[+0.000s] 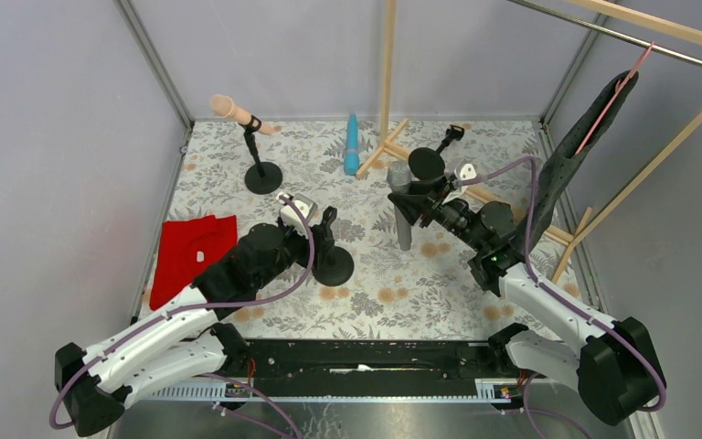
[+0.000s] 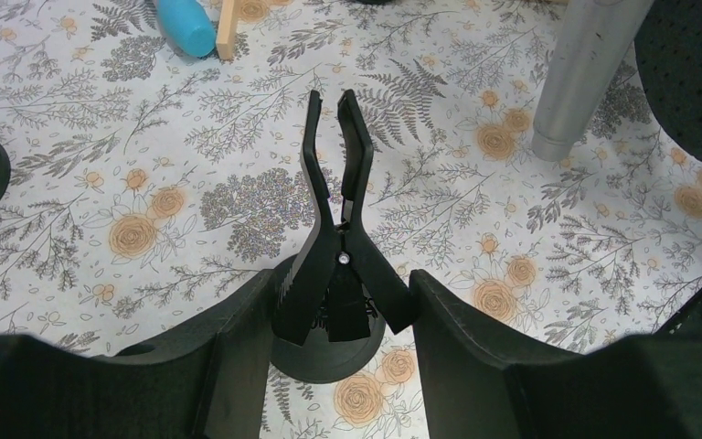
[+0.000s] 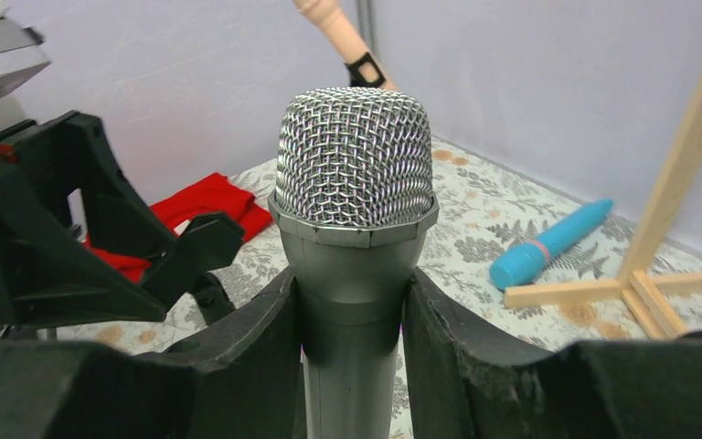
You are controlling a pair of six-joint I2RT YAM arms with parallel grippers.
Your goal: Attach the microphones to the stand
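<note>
From above I count three microphones. The pink microphone (image 1: 224,106) is clipped on the far stand (image 1: 262,174), the blue microphone (image 1: 353,144) lies on the surface (image 1: 384,302) at the back, and the silver microphone (image 1: 403,233) is held upright near the middle. There are three stands too; the middle stand (image 1: 334,267) and the third stand (image 1: 426,163) are bare.

On the left wrist, my left fingers (image 2: 228,357) pinch the handles of the middle stand's clip (image 2: 338,183), its jaws barely parted.

On the right wrist, my right fingers (image 3: 475,347) clamp the silver microphone's body, head up.

I judge this to be the second attachment. Next I squeeze the clip wider and slide the body in.
</note>
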